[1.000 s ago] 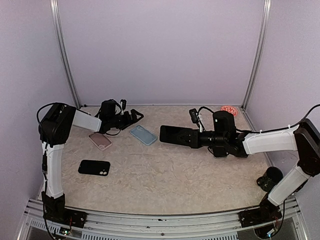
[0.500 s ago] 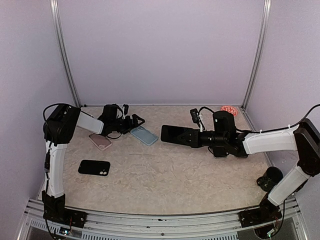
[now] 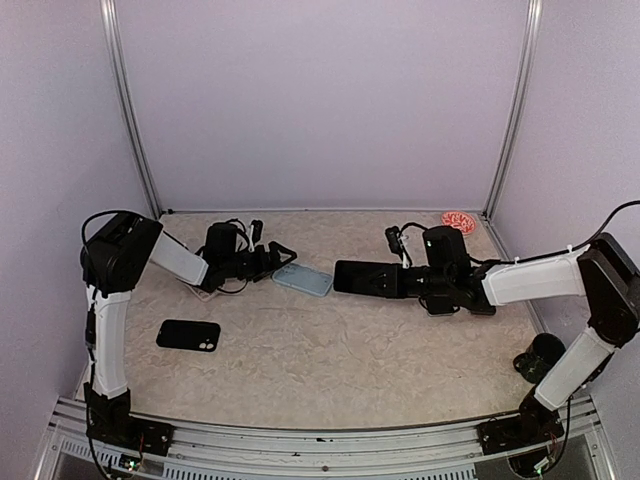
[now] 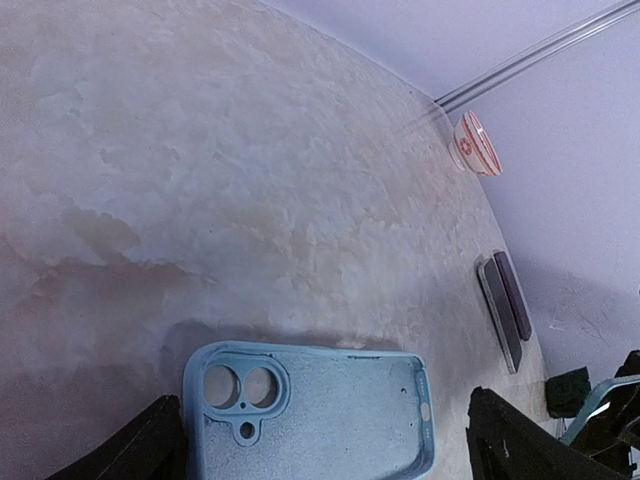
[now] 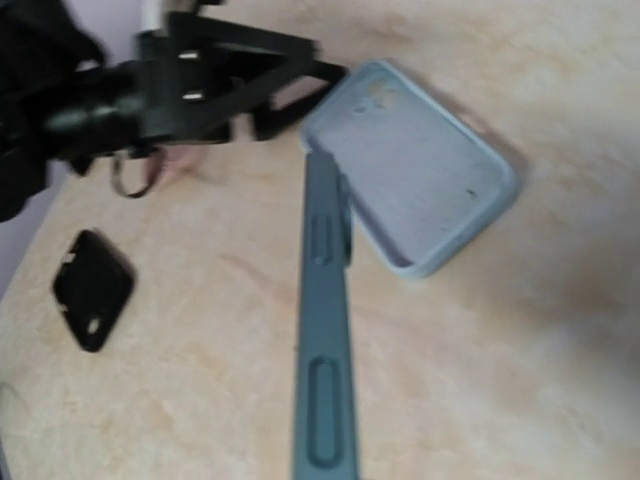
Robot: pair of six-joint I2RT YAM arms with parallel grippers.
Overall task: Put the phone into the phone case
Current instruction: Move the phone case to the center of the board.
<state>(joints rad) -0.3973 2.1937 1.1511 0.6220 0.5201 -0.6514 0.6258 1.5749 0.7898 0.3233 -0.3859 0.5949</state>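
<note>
Nearest, a black case point(image 3: 188, 335) lies alone on the tabletop point(image 3: 330, 380), well apart from both arms and no part of the move in hand.

Beyond it, the working things sit in one row across the middle. The left gripper point(image 3: 281, 258) is low over the tabletop with its jaws spread wide. Its wrist view shows the blue case point(image 3: 302, 280) lying open side up just ahead of the two fingers point(image 4: 145, 450). The case's long axis runs across the gap between them. I cannot tell whether either finger touches it.

To the right of the case comes the phone point(image 3: 362, 277), clamped at one end in the right gripper point(image 3: 402, 282) and carried clear of the tabletop. It is turned on edge, so the right wrist view sees only its thin side. Its long axis points straight out from the gripper toward the case. The free end is just beside the case's right-hand end, perhaps over the rim; contact cannot be judged.

So the right arm has the phone, and the case lies dead ahead along the phone's own length, though skewed slightly to that line. The phone probably needs rolling flat before it goes in.

Farthest, a red-and-white bowl point(image 3: 458, 220) sits by the back wall.
</note>
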